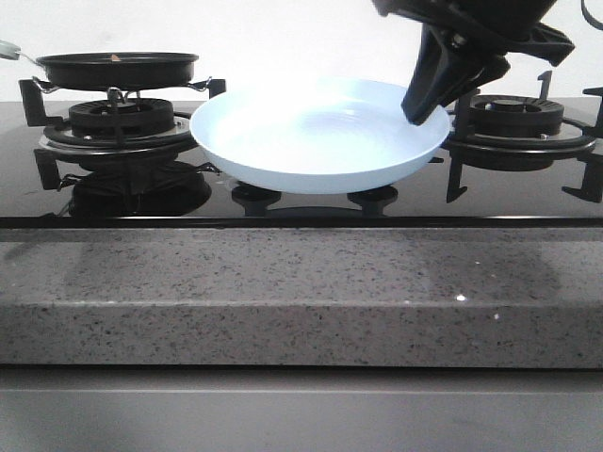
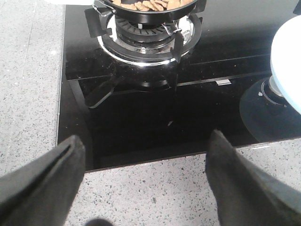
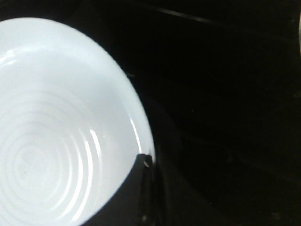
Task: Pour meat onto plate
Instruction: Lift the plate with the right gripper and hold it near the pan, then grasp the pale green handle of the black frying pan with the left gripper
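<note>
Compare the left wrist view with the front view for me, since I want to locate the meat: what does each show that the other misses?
Only the left wrist view shows the reddish-brown meat chips in the black frying pan, plus the open left gripper. Only the front view shows the right gripper at the rim of the round pale-blue plate. Both show the pan, its burner and the plate.

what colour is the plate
Pale light blue plate, glossy with faint concentric rings; clearest in the front view.
</note>
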Motion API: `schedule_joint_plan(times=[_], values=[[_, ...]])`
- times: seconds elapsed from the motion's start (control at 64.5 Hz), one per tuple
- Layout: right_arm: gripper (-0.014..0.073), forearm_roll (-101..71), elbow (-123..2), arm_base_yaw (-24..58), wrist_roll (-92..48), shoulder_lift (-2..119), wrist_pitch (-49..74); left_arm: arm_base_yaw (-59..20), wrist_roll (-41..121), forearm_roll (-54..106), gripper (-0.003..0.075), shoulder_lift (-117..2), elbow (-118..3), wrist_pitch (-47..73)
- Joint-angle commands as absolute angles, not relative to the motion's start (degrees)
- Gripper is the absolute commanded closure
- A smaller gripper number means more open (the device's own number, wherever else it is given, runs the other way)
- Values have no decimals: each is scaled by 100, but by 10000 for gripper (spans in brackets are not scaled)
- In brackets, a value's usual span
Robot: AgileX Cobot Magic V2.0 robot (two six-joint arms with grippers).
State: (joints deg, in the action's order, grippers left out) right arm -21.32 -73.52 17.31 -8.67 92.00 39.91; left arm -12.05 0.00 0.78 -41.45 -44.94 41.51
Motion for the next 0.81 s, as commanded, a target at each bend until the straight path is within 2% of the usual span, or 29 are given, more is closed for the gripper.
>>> schedule_joint_plan(times=[0.0,0.17,0.31,0.403,0.573,0.79], values=[[707,-2216,-7482,1725,-924,8910,3718,-1253,0,93,189,-4166,-4677,3773],[707,-2216,-7482,1725,-924,8910,3718,-1253,-37,150,175,-4202,-4706,3686],[707,-2216,-7482,1725,-924,8910,3718,-1123,-83,162,101,-4472,-4977,3858],[707,-2216,-7482,1725,-924,8910,3718,-904,-72,162,88,-4756,-5215,4039],[707,-2216,-7482,1725,-924,8910,3724,-261,209,535,90,-5444,-5624,4168],[707,-2216,-7482,1725,-924,8910,3724,924,1808,2689,90,-6343,-6085,4241]])
